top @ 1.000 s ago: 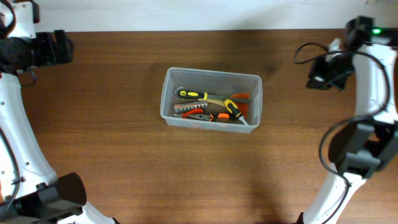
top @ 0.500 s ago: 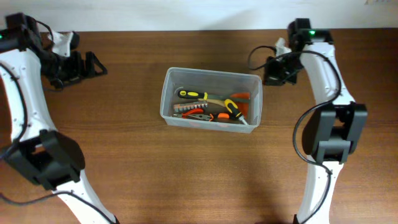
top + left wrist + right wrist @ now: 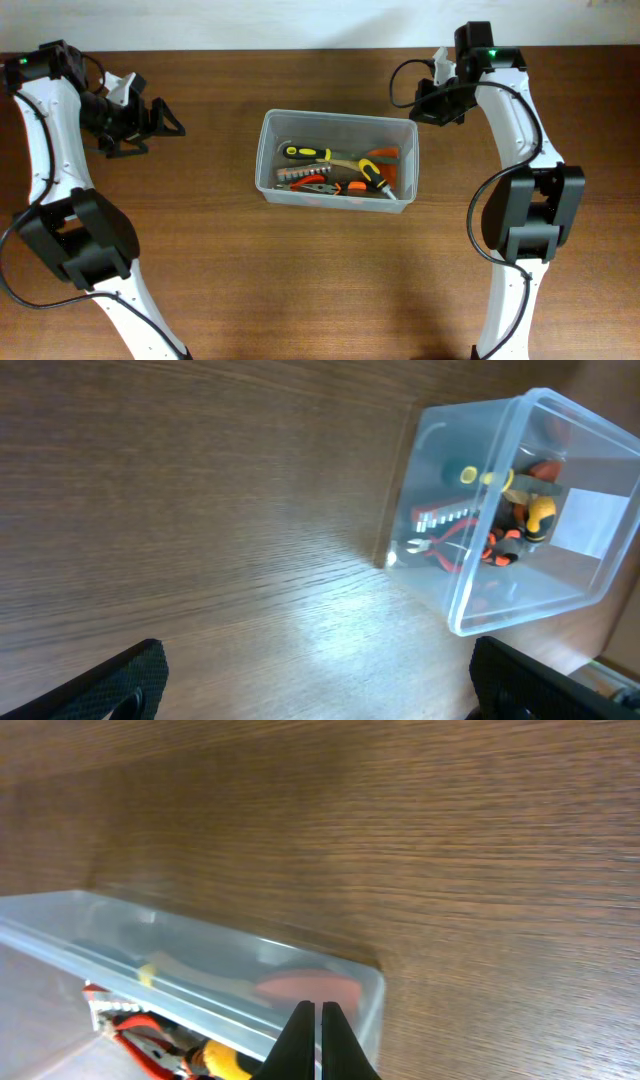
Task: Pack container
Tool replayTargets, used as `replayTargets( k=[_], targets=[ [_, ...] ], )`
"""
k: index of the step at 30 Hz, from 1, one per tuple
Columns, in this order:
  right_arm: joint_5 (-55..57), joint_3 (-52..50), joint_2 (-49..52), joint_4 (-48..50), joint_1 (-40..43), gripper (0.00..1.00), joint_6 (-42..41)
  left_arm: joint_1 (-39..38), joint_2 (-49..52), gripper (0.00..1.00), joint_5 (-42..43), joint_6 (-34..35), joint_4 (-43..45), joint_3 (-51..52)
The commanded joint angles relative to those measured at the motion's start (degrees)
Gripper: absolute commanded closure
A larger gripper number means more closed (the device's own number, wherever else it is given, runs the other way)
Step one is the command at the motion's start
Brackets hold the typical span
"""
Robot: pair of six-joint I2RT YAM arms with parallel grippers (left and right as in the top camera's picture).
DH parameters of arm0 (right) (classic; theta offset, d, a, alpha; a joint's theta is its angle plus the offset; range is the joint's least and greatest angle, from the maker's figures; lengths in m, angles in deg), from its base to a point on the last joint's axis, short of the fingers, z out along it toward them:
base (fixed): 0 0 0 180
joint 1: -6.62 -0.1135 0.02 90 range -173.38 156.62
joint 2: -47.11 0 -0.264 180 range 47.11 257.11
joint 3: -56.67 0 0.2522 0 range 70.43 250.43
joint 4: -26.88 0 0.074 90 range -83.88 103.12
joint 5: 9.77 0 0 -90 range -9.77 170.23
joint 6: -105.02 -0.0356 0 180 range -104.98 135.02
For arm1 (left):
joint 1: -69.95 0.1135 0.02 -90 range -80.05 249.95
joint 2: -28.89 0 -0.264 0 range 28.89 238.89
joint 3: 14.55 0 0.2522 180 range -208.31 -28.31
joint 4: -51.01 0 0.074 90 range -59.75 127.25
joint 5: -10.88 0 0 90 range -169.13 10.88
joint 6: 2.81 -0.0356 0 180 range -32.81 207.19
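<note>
The clear plastic container (image 3: 268, 170) sits at the table's middle and holds several hand tools with yellow, black and orange handles (image 3: 340, 172). It also shows in the left wrist view (image 3: 470, 610) and in the right wrist view (image 3: 200, 965). My left gripper (image 3: 165, 122) is open and empty, over bare wood left of the container; its fingers frame the left wrist view (image 3: 318, 685). My right gripper (image 3: 418, 108) is shut and empty, just beyond the container's far right corner; in the right wrist view its fingertips (image 3: 317, 1020) overlap that corner.
The brown wooden table (image 3: 200, 270) has a pale wall along its far edge. Both white arms reach in from the front corners, the left arm (image 3: 45, 150) and the right arm (image 3: 525, 140).
Both arms swung in toward the container from the far corners. The left gripper moved right and the right gripper moved left to the container's far right corner. The container and tools stayed still.
</note>
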Motion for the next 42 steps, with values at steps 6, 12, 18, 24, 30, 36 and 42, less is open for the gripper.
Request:
replayTargets(
  k=[6, 12, 18, 24, 30, 36, 42],
  targets=[
    [1.2, -0.1, 1.0, -0.3, -2.5, 0.96, 0.6, -2.8, 0.5, 0.01, 1.4, -0.8, 0.1, -0.2],
    [1.7, -0.1, 0.9, -4.2, 3.6, 0.96, -1.3, -5.0, 0.5, 0.01, 2.9, -7.8, 2.6, -0.2],
    [1.6, -0.1, 0.9, -10.1, 8.1, 0.96, 0.9, -9.3, 0.7, 0.56, 2.7, -11.5, 6.8, -0.2],
    [1.5, -0.2, 0.9, -14.5, 7.0, 0.96, 6.5, -12.7, 2.3, 0.98, -1.9, -11.6, 7.0, -0.2],
    [1.5, -0.2, 0.9, -14.5, 4.0, 0.96, 6.4, -14.2, 6.7, 0.98, -2.5, -16.0, 7.2, 0.9],
    [1.7, -0.2, 1.0, -13.9, 1.1, 0.96, 6.4, -14.2, 12.0, 0.98, -1.7, -16.0, 7.1, 4.4],
    [1.4, -0.2, 1.0, -12.2, 0.3, 0.96, 6.4, -15.3, 12.8, 0.98, 4.9, -17.5, 8.7, 9.9]
  ],
)
